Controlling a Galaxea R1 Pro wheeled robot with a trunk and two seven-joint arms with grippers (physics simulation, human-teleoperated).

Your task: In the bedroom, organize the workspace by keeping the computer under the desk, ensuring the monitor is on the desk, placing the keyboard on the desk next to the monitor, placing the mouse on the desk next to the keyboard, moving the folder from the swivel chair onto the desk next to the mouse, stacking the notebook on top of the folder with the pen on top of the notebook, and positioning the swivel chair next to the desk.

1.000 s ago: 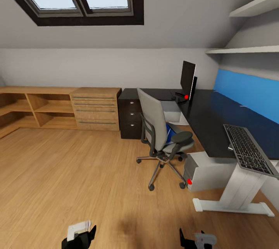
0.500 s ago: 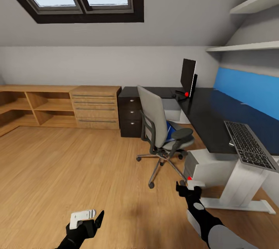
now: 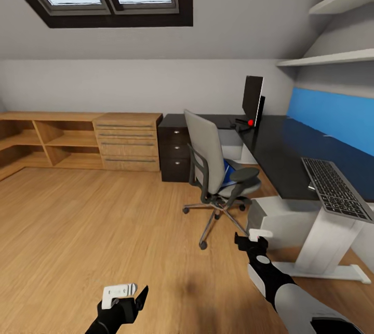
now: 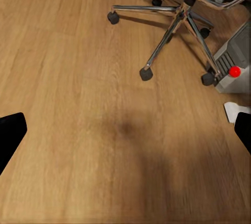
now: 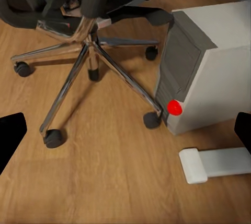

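Nearest, the left gripper (image 3: 124, 297) hangs low over the wood floor (image 3: 78, 230), short of the chair, and the right gripper (image 3: 252, 240) reaches ahead toward the chair's base. In both wrist views the jaws stand wide apart with nothing between them.

Beyond the right gripper stands the chair (image 3: 215, 168), close beside the tabletop (image 3: 275, 152), its back turned toward the robot and its seat facing the tabletop. The folder (image 3: 227, 175) lies on that seat, a blue strip showing between back and armrest; how its long axis runs cannot be told. The computer (image 5: 201, 72) sits on the floor under the tabletop, just beside the chair's casters, its red-dotted face toward the chair.

The keyboard (image 3: 335, 188) lies at the tabletop's near end, past the chair, its long axis running away from the robot, one end overhanging the near edge. At the far end the monitor (image 3: 253, 99) stands upright, seen nearly edge-on, well apart from the keyboard.

The step in hand looks like the approach to the chair to take the folder. The next move probably calls for coming round the chair's back, since it screens the seat, and lowering open jaws onto the folder's edge.
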